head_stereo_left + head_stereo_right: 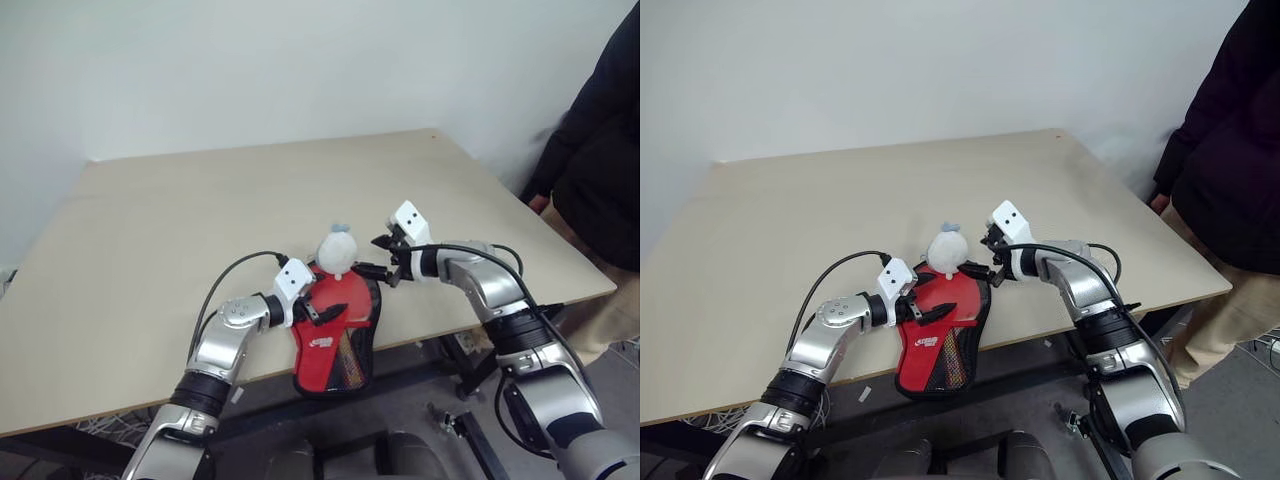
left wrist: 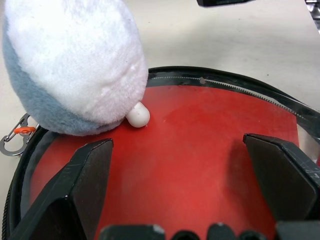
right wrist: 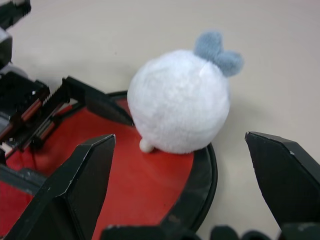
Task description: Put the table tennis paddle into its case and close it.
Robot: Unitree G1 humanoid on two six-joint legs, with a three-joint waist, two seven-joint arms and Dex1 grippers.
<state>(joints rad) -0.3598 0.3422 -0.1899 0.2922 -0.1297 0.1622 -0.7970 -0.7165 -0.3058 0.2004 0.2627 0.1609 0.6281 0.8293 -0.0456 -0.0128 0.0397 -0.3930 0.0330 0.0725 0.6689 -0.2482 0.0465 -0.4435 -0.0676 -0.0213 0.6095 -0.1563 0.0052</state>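
Red-windowed case (image 1: 335, 340) overhangs the table (image 1: 150, 240) edge — left gripper (image 1: 318, 302) and right gripper (image 1: 385, 258) spread wide over it.

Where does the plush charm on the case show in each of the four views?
Left eye view: plush charm low centre, between both grippers.
Right eye view: just left of centre.
Left wrist view: upper left.
Right wrist view: centre.
Shared landmark: the red case under it.
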